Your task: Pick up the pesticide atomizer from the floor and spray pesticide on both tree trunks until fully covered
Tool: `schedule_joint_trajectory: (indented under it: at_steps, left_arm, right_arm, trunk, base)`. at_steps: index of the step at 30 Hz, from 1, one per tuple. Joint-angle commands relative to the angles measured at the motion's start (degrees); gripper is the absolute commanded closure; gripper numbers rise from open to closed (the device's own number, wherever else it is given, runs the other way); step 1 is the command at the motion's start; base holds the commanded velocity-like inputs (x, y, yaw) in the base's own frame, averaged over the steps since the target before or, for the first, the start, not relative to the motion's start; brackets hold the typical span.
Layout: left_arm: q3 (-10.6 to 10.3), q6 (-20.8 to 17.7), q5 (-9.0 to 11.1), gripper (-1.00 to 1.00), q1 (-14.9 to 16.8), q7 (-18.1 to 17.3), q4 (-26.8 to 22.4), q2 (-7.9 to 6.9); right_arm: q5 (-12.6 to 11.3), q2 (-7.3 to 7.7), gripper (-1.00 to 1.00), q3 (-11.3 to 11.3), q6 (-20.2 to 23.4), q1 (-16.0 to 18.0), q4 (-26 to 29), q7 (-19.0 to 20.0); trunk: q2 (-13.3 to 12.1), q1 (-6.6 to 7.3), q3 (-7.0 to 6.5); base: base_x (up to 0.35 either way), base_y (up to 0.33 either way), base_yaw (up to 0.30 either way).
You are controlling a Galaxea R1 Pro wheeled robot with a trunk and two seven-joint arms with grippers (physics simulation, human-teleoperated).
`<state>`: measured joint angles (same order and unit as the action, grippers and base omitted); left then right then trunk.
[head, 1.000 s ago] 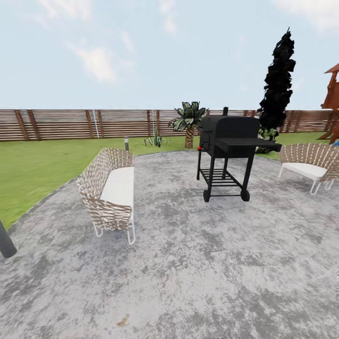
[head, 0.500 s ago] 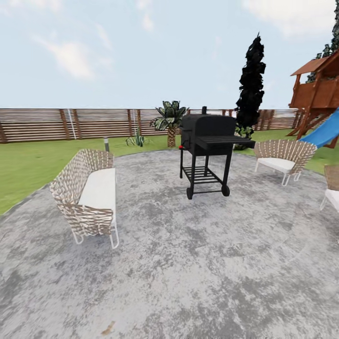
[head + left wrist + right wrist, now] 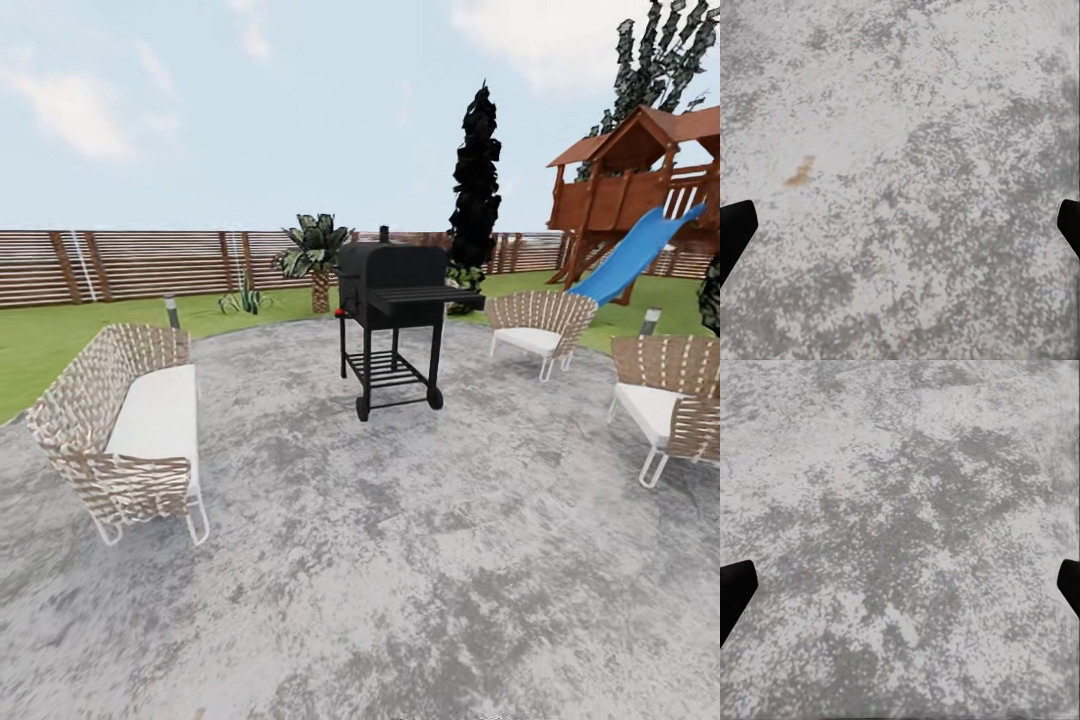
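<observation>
Patio of mottled grey stone spreads out below my head camera, round-edged and ringed by green lawn; beyond the grass runs a brown slatted wooden fence under a pale sky. A black wheeled barbecue grill stands near the middle of the paving; a woven wicker bench with a white cushion sits at the left, and two matching wicker chairs, one past the grill and one at the right edge, face inward, so the seats make a loose circle around the grill. A small scaly-trunked palm and a tall near-black tree rise by the fence; a wooden play tower with a blue slide stands at the far right.

My left pincer hangs over bare paving, its dark fingertips far apart at the sides of the wrist picture, wide open and holding nothing; a small tan stain marks the stone beneath it. My right pincer is likewise spread wide and empty above plain grey stone, fingertips at the picture's sides.

I see no atomizer, and no thick grey-tan trunks; dark jagged foliage above the play tower may belong to one of the trees, though I cannot tell. I judge I am in transit, pincers held ready for the pickup.
</observation>
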<state>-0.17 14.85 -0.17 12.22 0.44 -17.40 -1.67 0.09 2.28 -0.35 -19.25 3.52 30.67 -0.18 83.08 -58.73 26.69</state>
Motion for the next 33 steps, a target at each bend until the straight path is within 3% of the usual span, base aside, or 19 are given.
schedule_joint_trajectory:
  at_steps: [1, 20, 33]
  left_arm:
    - [0.0, 0.0, 0.0, -1.00, 0.0, 0.0, 0.0, 0.00]
    - [-0.1, 0.0, 0.0, -1.00, 0.0, -0.6, -0.1, 0.09]
    - [0.2, 0.0, 0.3, -1.00, 0.0, -0.5, -0.2, 0.00]
  right_arm:
    - [0.0, 0.00, -1.00, 0.0, 0.0, 0.0, 0.0, 0.0]
    - [0.0, 0.00, -1.00, 0.0, 0.0, 0.0, -0.1, 0.1]
    - [-0.2, 0.00, -1.00, -0.1, 0.1, 0.0, 0.0, 0.0]
  trunk:
    - [0.0, 0.00, 0.00]
    - [0.0, 0.00, 0.00]
    - [5.2, -2.86, 2.55]
  base:
    - [0.000, 0.000, -0.300]
    - [0.000, 0.000, -0.300]
    - [0.000, 0.000, -0.295]
